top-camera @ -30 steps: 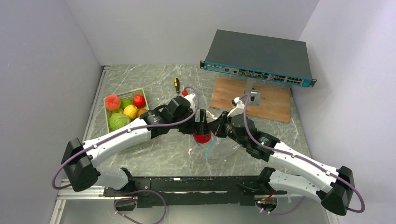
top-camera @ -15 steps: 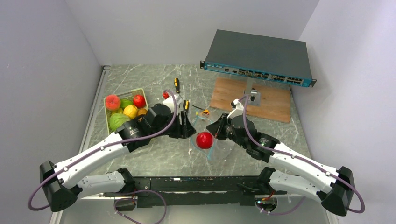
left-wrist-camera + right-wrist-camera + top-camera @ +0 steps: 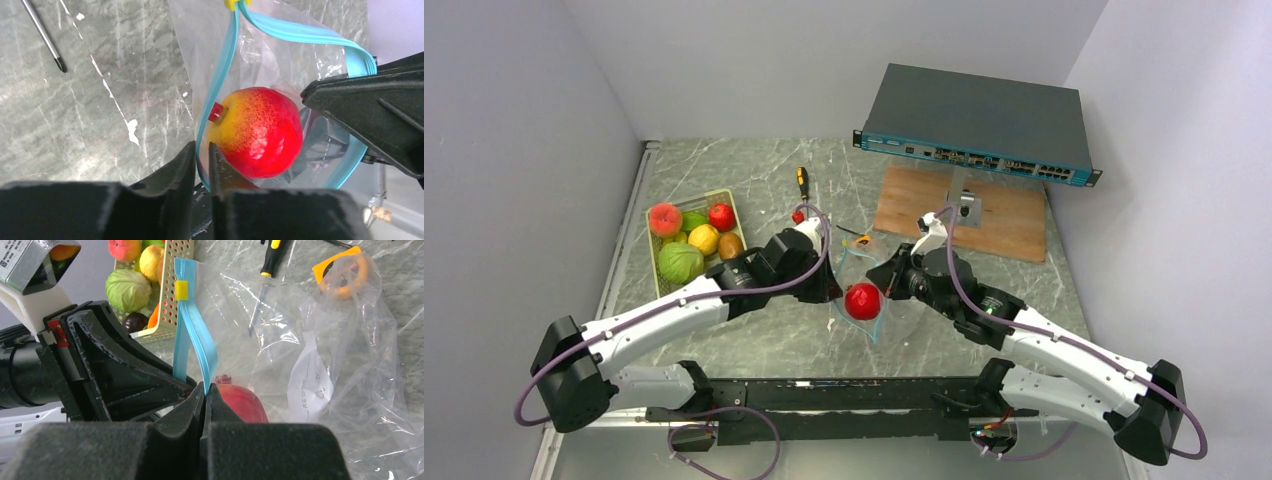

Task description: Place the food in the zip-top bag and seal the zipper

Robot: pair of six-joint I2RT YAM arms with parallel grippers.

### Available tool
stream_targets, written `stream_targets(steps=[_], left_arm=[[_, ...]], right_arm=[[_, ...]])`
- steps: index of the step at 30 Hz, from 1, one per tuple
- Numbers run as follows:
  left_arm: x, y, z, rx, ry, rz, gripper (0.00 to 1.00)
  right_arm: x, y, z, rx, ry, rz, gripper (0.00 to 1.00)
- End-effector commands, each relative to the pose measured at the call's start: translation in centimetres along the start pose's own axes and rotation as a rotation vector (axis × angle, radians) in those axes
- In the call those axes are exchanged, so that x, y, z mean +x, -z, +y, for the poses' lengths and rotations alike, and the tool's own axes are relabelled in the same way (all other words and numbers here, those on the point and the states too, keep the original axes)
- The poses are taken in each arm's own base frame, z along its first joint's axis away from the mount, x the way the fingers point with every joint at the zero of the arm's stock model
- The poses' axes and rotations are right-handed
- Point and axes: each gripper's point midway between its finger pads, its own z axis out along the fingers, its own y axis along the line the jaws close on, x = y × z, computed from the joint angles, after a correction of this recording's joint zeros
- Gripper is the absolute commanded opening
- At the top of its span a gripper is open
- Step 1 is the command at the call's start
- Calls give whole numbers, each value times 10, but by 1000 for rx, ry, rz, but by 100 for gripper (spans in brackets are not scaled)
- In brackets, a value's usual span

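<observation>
A glossy red-and-yellow toy fruit (image 3: 260,132) sat inside the clear soft zip-top bag (image 3: 894,310) on the worktop. The right jaws were pinched on its teal-blue zipper strip (image 3: 192,335), and the left ones were closing on it. Sealing seemingly comes next, though more fruit waited in the tray (image 3: 724,197).

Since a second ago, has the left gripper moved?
Yes. The left gripper has shifted a little and is right beside the red fruit, now closing on the bag's blue zipper.
</observation>
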Motion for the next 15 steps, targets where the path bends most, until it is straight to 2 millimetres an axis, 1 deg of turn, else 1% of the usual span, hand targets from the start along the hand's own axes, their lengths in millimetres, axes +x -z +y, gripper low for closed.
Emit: stream_targets(steps=[1,2,4,8,9,10,11,13,15], left_arm=[[-32,9,-27,54,-56,-68,9],[-35,13,-30,43,-65,-68,0],[-45,23,-41,63,-89,-77,0],[-62,52,-86,252,-99,-122,0],[-66,59,-94,291,-96,-139,0],[-69,63,-97,302,-85,-157,0],[-71,65,-95,288,-72,-170,0],[-72,62,-82,225,-56,-188,0],[-65,53,-57,108,-9,-159,0]], right_arm=[[-17,8,17,-61,30,-44,0],[-17,9,16,-57,41,-44,0],[-18,8,11,-28,80,-39,0],[-27,8,-10,117,245,-22,0],[-29,9,-14,144,270,-12,0],[-33,11,-19,179,302,-14,0],[-35,13,-21,193,342,-10,0],[-41,18,-23,206,379,-19,0],[-45,21,-25,215,398,-33,0]])
